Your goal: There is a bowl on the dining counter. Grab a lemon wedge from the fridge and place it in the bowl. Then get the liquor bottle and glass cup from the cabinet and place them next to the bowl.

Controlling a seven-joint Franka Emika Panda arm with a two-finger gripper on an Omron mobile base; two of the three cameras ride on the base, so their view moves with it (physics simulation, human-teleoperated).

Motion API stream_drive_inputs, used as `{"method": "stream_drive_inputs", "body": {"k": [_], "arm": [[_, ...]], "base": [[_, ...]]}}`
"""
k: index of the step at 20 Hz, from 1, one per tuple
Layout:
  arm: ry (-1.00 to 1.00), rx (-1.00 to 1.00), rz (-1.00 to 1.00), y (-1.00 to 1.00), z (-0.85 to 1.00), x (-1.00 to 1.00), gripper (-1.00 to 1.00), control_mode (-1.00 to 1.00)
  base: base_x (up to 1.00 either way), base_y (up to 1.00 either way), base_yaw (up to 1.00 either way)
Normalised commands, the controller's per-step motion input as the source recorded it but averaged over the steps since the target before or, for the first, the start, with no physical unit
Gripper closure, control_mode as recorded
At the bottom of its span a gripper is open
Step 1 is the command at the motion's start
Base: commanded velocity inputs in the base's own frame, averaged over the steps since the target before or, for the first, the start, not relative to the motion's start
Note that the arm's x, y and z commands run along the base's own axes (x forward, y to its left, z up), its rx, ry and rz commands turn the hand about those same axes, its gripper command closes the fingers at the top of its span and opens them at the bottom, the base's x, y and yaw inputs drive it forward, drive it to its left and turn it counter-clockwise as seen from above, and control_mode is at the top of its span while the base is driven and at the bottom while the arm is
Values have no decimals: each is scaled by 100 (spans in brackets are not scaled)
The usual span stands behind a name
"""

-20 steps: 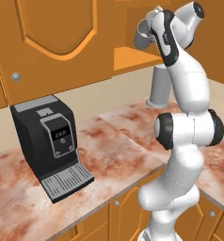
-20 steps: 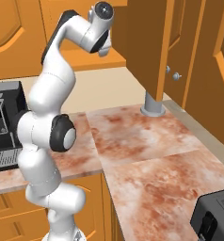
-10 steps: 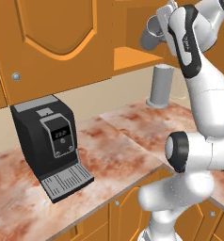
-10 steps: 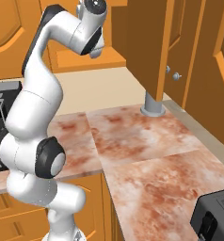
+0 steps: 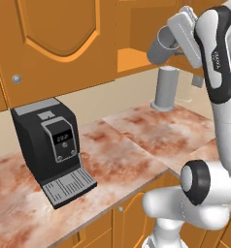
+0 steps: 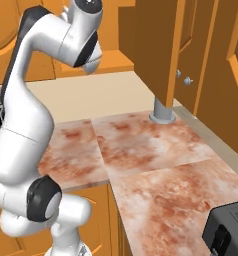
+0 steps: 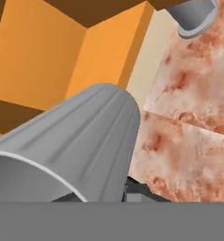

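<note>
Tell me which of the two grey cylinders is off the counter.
The glass cup, held tilted in the pincer up by the open cabinet. The other grey cylinder stands upright on the counter by the wall.

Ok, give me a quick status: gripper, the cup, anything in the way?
Gripper shut on the glass cup, held tilted in the air in front of the cabinet. Grey cylinder stands on the counter underneath. Open cabinet door close by.

— What sort of place is this?
— A rendered home kitchen. Orange wooden cabinets (image 5: 54, 43) with arched panel doors and round grey knobs fill the upper left of the left base view.
— Anything else?
— A marbled reddish stone counter (image 6: 156, 160) runs below, and a black coffee machine (image 5: 49, 150) stands at centre left.
</note>
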Motion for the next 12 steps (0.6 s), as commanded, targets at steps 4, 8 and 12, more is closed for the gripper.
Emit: {"method": "stream_drive_inputs", "body": {"k": [4, 8, 12], "arm": [[10, -25, 18, 21, -23, -100, 100, -100], [8, -29, 16, 12, -32, -100, 100, -100], [9, -29, 13, 1, -36, -100, 100, -100]], "base": [[0, 0, 0], [0, 0, 0], [0, 0, 0]]}}
